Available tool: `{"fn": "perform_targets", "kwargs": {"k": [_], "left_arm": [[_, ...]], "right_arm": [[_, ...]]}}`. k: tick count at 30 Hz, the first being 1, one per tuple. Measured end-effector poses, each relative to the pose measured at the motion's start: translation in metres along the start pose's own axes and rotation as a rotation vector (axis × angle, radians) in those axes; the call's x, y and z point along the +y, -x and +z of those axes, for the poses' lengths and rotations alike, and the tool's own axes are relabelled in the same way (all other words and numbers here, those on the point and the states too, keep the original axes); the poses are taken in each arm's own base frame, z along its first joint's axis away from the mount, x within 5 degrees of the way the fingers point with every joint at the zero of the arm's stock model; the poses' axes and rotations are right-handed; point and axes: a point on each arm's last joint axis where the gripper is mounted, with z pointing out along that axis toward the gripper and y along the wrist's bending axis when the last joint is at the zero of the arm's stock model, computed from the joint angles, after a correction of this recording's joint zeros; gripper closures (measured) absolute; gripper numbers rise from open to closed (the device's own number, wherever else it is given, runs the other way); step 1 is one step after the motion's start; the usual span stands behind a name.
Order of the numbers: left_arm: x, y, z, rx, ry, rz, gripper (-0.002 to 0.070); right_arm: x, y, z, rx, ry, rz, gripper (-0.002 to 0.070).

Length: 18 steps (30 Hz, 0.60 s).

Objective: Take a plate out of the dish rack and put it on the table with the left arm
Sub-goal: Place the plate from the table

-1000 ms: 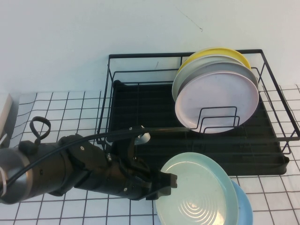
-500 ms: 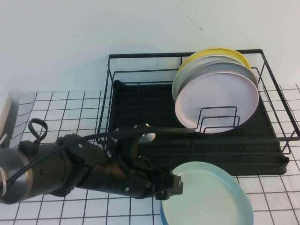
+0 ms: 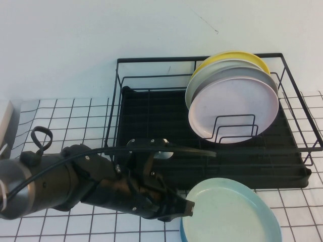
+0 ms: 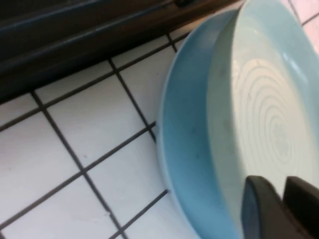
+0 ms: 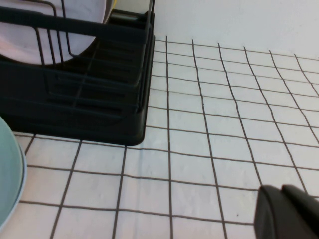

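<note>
The pale mint-green plate [image 3: 229,212] lies nearly flat on top of a sky-blue plate [image 3: 275,229] on the grid table [image 3: 60,116], in front of the black dish rack [image 3: 151,121]. My left gripper [image 3: 185,206] is at the plate's left rim and closing. In the left wrist view the mint plate [image 4: 264,114] sits inside the blue plate [image 4: 187,139], with my gripper [image 4: 283,191] at the rim. My right gripper [image 5: 283,199] is shut and empty, low over the table to the right of the rack [image 5: 75,99]. It is out of the high view.
A pale pink plate [image 3: 234,108], a grey one and a yellow one [image 3: 229,54] stand upright in the rack's right half. The rack's left half holds nothing. A pale object [image 3: 5,126] sits at the far left edge.
The mint-green plate has gone from tilted up to lying nearly flat on the blue plate. My left gripper has moved a little right with it.
</note>
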Motion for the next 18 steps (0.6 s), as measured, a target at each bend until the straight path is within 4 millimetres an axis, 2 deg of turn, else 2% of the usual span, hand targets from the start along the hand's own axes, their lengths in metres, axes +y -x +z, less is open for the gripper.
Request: {"fn": "perform_targets", "kwargs": {"k": [3, 5, 7, 10, 12, 14, 18], "left_arm": [[0.001, -0.001, -0.002, 0.011, 0.015, 0.031, 0.0643], [0.0, -0.001, -0.004, 0.013, 0.022, 0.047, 0.0645], [-0.001, -0.001, -0.006, 0.015, 0.024, 0.067, 0.0603], [-0.003, -0.002, -0.009, 0.02, 0.023, 0.088, 0.0484], [-0.004, -0.002, -0.012, 0.018, 0.026, 0.096, 0.0439], [-0.006, -0.001, -0.018, 0.008, 0.033, 0.114, 0.0468], [-0.015, 0.003, -0.04, -0.061, 0.063, 0.189, 0.0626]], "right_arm": [[0.0, 0.0, 0.0, 0.0, 0.0, 0.0, 0.0679], [0.0, 0.0, 0.0, 0.0, 0.0, 0.0, 0.0679], [0.0, 0.0, 0.0, 0.0, 0.0, 0.0, 0.0679], [0.0, 0.0, 0.0, 0.0, 0.0, 0.0, 0.0679], [0.0, 0.0, 0.0, 0.0, 0.0, 0.0, 0.0679], [0.0, 0.0, 0.0, 0.0, 0.0, 0.0, 0.0679], [0.0, 0.0, 0.0, 0.0, 0.0, 0.0, 0.0679]]}}
